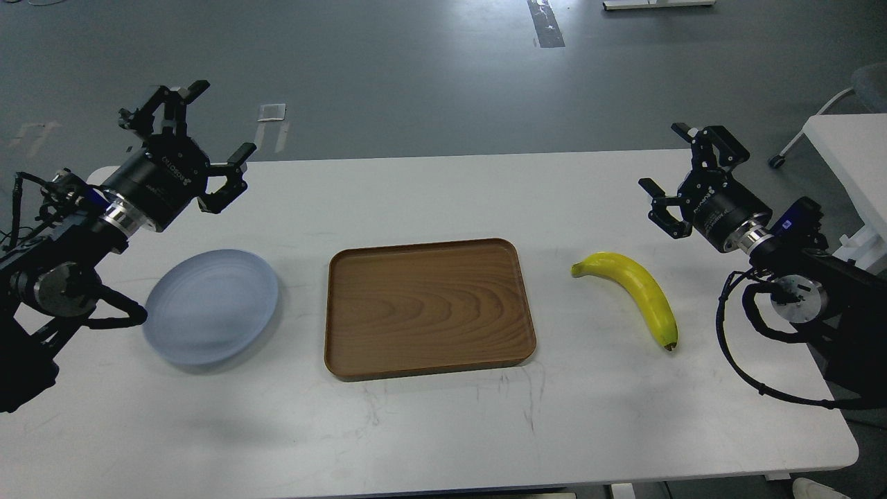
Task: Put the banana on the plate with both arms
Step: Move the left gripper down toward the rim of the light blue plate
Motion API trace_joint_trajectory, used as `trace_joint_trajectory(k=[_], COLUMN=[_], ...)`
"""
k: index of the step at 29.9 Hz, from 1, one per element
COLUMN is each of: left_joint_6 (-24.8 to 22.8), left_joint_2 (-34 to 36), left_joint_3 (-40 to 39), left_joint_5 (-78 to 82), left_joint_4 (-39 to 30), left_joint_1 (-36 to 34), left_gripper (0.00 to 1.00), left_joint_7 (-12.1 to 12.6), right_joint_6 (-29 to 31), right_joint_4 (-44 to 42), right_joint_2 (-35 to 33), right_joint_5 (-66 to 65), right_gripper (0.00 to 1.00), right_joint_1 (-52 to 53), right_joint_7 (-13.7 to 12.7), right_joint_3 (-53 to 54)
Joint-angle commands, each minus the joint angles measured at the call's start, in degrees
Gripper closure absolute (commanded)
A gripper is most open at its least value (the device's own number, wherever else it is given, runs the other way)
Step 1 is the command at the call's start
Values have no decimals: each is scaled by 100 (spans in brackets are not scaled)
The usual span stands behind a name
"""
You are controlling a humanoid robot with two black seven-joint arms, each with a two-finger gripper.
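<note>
We see the banana (634, 292) lying bare on the white table (443, 430), right of the brown wood-grain tray (427, 308) and well apart from the pale blue-grey plate (211, 306), which sits left of the tray with nothing on it; our right gripper (673, 168) hangs above the table's far right part with its fingers spread and nothing between them, near the banana but not touching it. Our left gripper (209, 125) stands raised beyond the plate, likewise splayed and holding nothing; white lettering on its black body seems to read ROBOTIQ, while the marking on the right one is too small to read
</note>
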Motion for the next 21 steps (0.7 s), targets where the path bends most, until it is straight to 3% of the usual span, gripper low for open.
trace_joint_trajectory(k=[1,8,16,21], left_joint_6=[0,0,0,0], left_joint_2=[11,3,-50,-76], left_joint_3=[-34,9,18,27], left_joint_5=[1,71,88,167], left_joint_4=[2,116,890,855], left_joint_1=[80,45,10,-17], left_gripper=[0,0,0,0], left_joint_7=[-2,50,59,-2], right_joint_6=[0,0,0,0], right_joint_4=[-1,-36,-177,-177], right_joint_2=[16,7,-10,-2], right_joint_5=[-4,-4,-4,-4], right_gripper=[0,0,0,0], right_joint_1=[-17,-35,-44,-53], right_joint_7=[0,0,0,0], right_joint_3=[-2,-10,-19,-19])
